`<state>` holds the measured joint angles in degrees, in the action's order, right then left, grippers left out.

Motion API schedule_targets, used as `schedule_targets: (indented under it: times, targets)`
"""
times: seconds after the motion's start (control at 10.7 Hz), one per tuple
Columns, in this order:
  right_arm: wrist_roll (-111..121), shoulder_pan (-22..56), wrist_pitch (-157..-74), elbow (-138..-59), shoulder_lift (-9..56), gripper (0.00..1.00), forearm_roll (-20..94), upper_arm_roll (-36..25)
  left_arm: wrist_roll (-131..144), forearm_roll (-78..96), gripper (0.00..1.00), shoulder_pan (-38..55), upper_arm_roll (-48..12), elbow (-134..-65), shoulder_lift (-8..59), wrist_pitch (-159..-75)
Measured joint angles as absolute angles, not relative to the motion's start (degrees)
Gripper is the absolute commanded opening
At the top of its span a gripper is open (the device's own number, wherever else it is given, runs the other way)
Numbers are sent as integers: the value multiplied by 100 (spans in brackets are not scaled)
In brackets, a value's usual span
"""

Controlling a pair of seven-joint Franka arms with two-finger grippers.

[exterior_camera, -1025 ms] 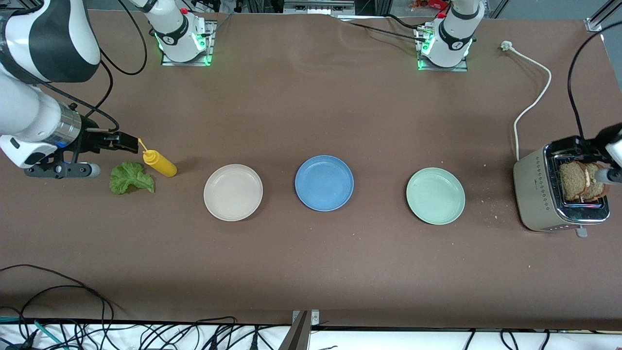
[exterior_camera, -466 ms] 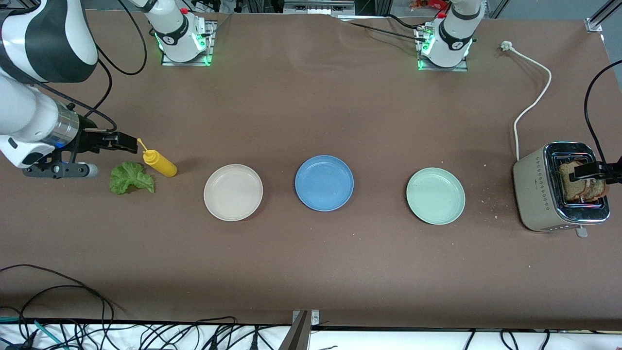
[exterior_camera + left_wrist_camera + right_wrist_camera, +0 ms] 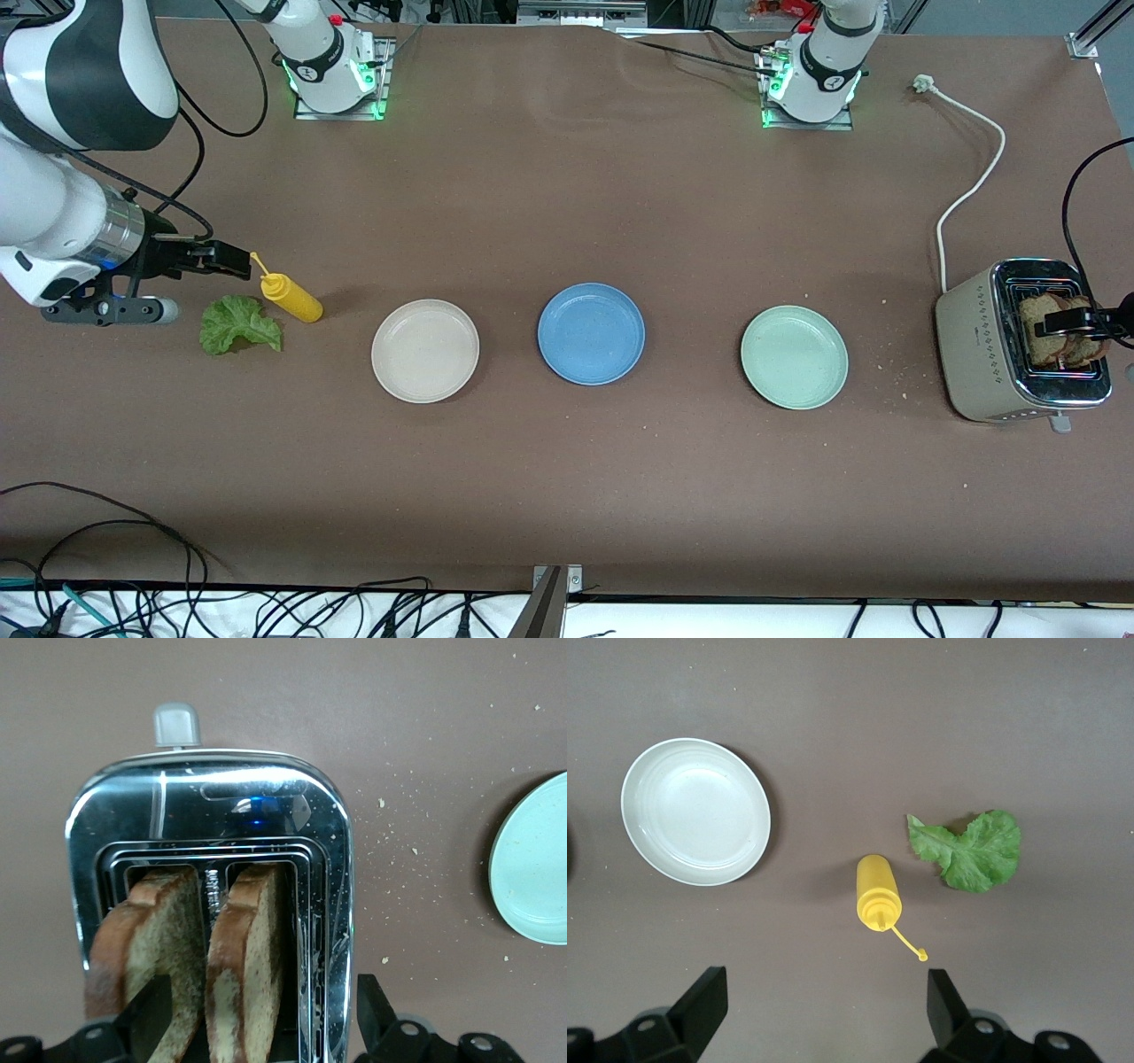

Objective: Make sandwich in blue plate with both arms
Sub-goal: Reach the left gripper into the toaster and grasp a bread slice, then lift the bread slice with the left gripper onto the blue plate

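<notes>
While your right gripper (image 3: 235, 258) waits spread over the yellow squeeze bottle (image 3: 292, 299) beside the ruffled green lettuce leaf (image 3: 237, 324), the round blue plate (image 3: 591, 333) sits bare mid-table — your left gripper (image 3: 261, 1014) hangs spread astride two brown bread slices (image 3: 199, 961) in the silver toaster (image 3: 974, 359).

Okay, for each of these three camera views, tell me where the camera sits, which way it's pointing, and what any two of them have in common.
Front view: high across the table, facing both arm bases; shows the blue plate and, above the lettuce leaf, the right gripper.
Left wrist view: on the left arm, looking down at the toaster with two bread slices; left gripper fingers open.
Right wrist view: on the right arm, looking down at the mustard bottle; open fingers show.
Shared: front and left wrist views both show the pale green plate.
</notes>
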<state>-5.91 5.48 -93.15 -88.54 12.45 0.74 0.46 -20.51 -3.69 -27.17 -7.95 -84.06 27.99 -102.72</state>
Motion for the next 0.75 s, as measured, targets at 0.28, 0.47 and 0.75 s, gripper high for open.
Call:
schedule_targets:
  times: [0.28, 0.47, 0.75]
  targets:
    - [-591, 552, -9314, -8855, 1245, 100, 74, 48, -2051, -380, 0, -2717, -799, -8436, 2887, -10225]
    - [-591, 552, -9314, -8855, 1245, 100, 74, 48, -2051, -584, 0, -2721, -798, -8436, 2891, -10122]
    - [-591, 552, -9314, -8855, 1245, 100, 74, 48, -2051, -687, 0, -2732, -799, -8377, 2854, -9851]
